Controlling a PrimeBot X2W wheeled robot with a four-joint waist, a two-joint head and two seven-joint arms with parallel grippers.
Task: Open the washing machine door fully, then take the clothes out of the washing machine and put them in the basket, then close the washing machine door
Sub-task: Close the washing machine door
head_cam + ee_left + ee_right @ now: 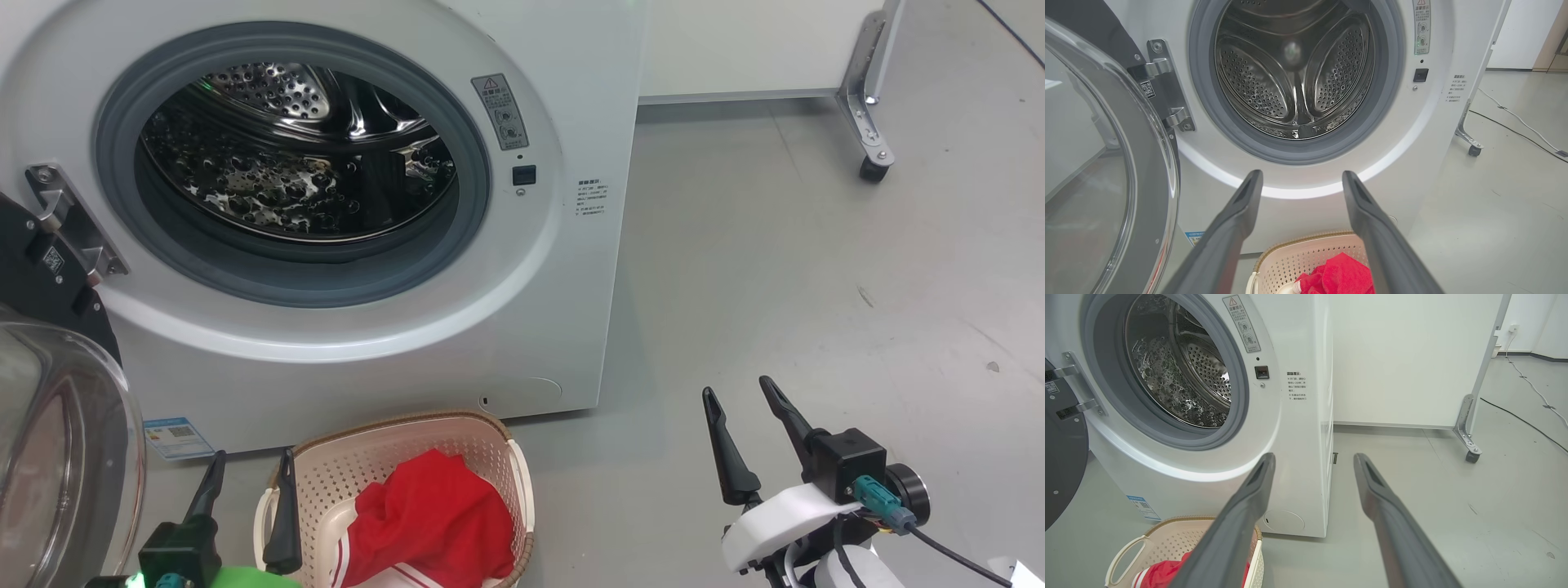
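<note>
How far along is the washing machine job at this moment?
Done: the washing machine door stands open, the drum looks empty, and the clothes lie in the basket. In hand: nothing; the left gripper and right gripper are both open and empty. Remaining: closing the door.

- Right gripper (pixel 736 388): two long, dark, tapered fingers are mounted on a black box-shaped block (pixel 849 464).
- A white rounded wrist shell (pixel 775 523) is seen behind the block.
- A teal plug (pixel 878 495) with a black cable (pixel 955 557) is fitted at its side.
- Left gripper (pixel 253 455): same dark fingers; a green glow (pixel 245 578) is noted at the wrist.
</note>
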